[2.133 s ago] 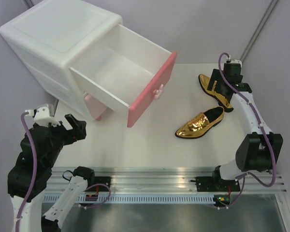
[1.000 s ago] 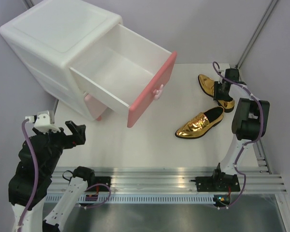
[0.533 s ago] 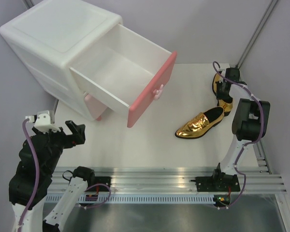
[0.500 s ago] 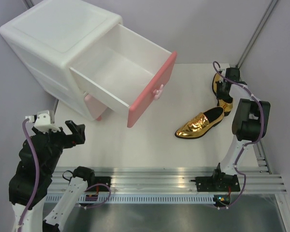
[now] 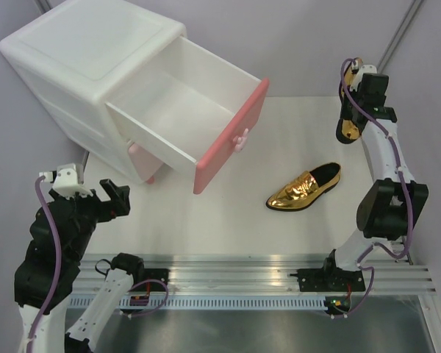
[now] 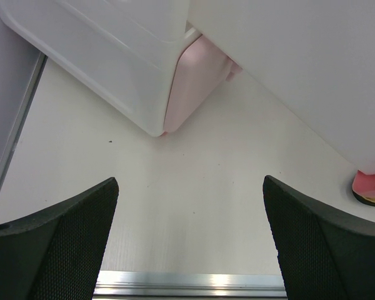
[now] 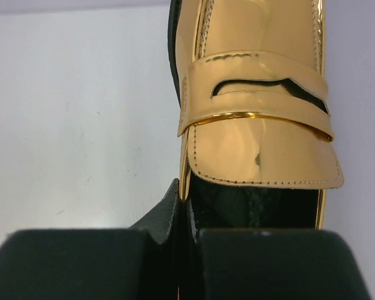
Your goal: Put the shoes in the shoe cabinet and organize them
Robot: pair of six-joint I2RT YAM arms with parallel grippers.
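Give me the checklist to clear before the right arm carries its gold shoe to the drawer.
1. Grip: the right claw pinches the shiny gold loafer by its side wall at the opening: ok.
2. Held loafer off the white table: ok, it hangs toe-up.
3. The deep-pink-fronted upper drawer is pulled out: ok.
4. The second gold loafer lies nearer than the likely straight path: ok.
5. The left claw is open and apart from the white plastic cabinet: ok.
6. Grip firmness for the swing: cannot tell.
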